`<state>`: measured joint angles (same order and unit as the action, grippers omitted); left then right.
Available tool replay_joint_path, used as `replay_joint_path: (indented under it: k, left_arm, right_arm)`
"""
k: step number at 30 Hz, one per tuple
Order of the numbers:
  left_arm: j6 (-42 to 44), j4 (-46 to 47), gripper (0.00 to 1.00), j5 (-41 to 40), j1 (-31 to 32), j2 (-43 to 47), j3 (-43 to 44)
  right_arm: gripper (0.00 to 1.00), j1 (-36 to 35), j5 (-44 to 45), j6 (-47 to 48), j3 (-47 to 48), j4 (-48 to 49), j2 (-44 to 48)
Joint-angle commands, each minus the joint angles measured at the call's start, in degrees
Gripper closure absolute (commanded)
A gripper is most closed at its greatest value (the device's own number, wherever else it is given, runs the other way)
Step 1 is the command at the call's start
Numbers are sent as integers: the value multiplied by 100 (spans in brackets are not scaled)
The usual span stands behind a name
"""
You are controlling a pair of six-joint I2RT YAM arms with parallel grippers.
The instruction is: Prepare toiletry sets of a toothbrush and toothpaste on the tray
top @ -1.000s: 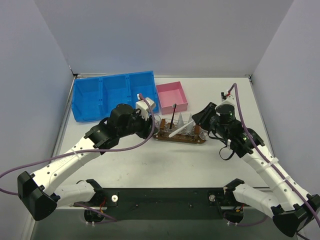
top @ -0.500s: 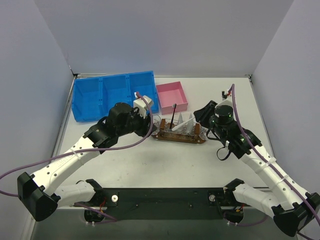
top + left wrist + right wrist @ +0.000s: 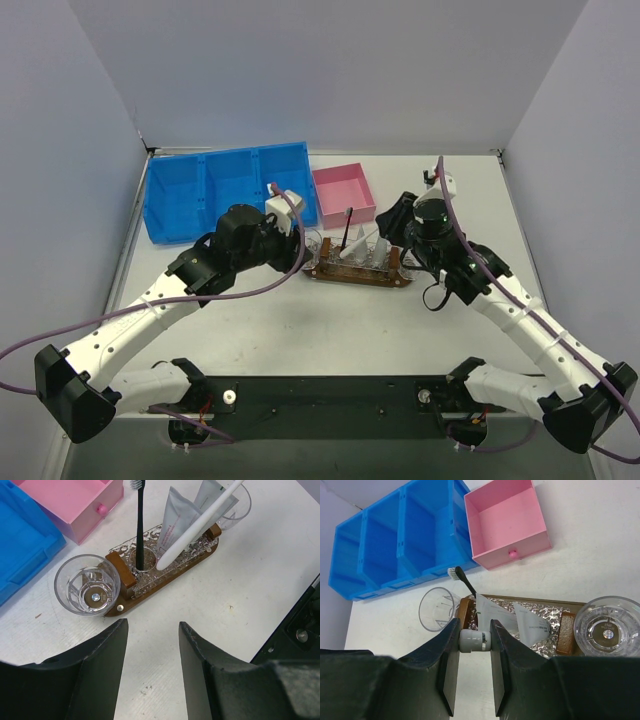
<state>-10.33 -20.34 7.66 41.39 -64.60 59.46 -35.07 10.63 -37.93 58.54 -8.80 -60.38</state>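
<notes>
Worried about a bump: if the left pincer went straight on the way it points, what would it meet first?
The open left pincer would likely meet the tray by the black toothbrush first, though depth is unclear.

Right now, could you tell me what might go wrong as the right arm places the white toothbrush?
The white toothbrush in the right gripper leans across a toothpaste tube; pushing on could tip it. The black toothbrush stands upright close beside and might get knocked. The open left gripper hovers near an empty cup and could nudge it.
</notes>
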Motion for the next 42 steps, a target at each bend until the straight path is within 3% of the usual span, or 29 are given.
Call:
replay_joint_path:
  k: [1, 24, 42]
  left_arm:
    - [-4, 241, 45, -19, -69, 105, -22]
    - [-31, 311, 45, 16, -236, 193, -128]
    - [-40, 329, 45, 16, -394, 228, -181]
  right_arm:
    - [100, -158, 281, 269, 307, 106, -149]
    - [100, -387, 334, 743, 1484, -553, -1090]
    - [100, -395, 343, 928, 1792, -685, -1635]
